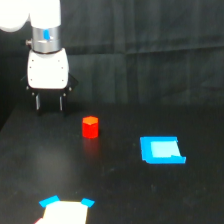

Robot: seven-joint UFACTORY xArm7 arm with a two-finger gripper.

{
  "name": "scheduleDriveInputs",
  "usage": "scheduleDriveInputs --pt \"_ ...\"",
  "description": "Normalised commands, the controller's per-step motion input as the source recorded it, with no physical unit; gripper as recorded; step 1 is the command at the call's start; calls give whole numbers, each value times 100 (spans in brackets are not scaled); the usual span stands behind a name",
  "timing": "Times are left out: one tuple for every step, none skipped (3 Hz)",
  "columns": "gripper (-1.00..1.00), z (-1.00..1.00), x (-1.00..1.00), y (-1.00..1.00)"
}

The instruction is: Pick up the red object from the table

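Red blocks: one. A small, stubby red block [90,127] stands upright on the desk, out in the open with nothing touching it.
Blue pieces: two. One flat blue square [161,150] lies on the desk toward the exterior view's right of the red block, well apart from it. A second patch [66,209], blue at its corners with a washed-out pale middle, sits at the bottom edge of the view, partly cut off.
Arms: one, mine. White with a grey wrist band, it comes down from the top of the exterior view's left.
Tool: one. My tool [49,103] has two short dark fingers pointing down, spread apart with a clear gap between them and nothing held.
Tool and block: my tool is behind the red block and toward the exterior view's left, near it but not touching.
Desk: one wide, flat, matte black desk [130,195] carries everything.
Room: a dark, black backdrop with faint folds rises behind the desk. The picture is slightly blurred.
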Motion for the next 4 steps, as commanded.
scheduleDriveInputs --pt "100 -58 100 -46" --pt "100 -15 100 8" --pt "100 -26 100 27" --pt "100 1 100 -41"
